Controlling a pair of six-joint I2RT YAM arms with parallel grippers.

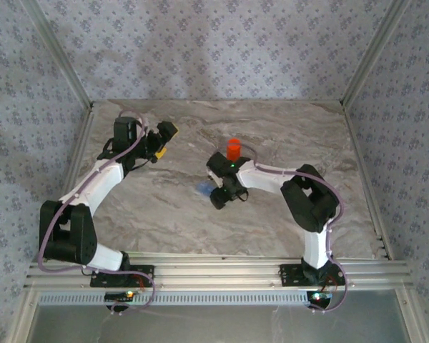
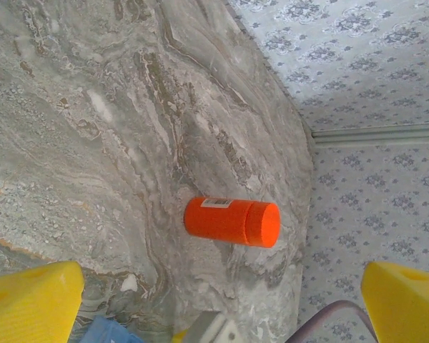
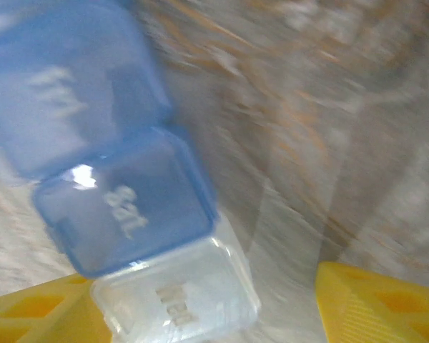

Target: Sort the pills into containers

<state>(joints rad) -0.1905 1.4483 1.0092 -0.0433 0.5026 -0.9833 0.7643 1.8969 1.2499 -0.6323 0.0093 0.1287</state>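
The orange bottle (image 1: 233, 149) stands upright on the counter (image 1: 164, 214), a little beyond the middle, with its red-orange cap on top. The right arm bends in from the right, and its wrist passes just in front of the bottle. The right fingers (image 1: 219, 197) point down at the middle of the counter, just beside a small blue pill box (image 1: 200, 188) lying flat on the marble. The right wrist view is blurred. It shows the pill box (image 3: 121, 207) as a row of lidded cells: blue translucent ones, one lettered "Sat", and a clear cell (image 3: 179, 300) at the near end whose letters I cannot read. There the yellow right fingers (image 3: 379, 304) stand apart. The clear end of the box lies against one finger and well off the other, so the box is not clamped. The left arm reaches toward the far left of the counter, and the left fingers (image 1: 164, 134) are well apart from the bottle, turned toward it. In the left wrist view the yellow left fingers (image 2: 28, 304) sit at the two lower corners, spread wide. The bottle (image 2: 232, 221) is seen beyond the gap between them, with a white label near its base. A blue corner of the pill box (image 2: 104, 330) shows at the bottom edge.
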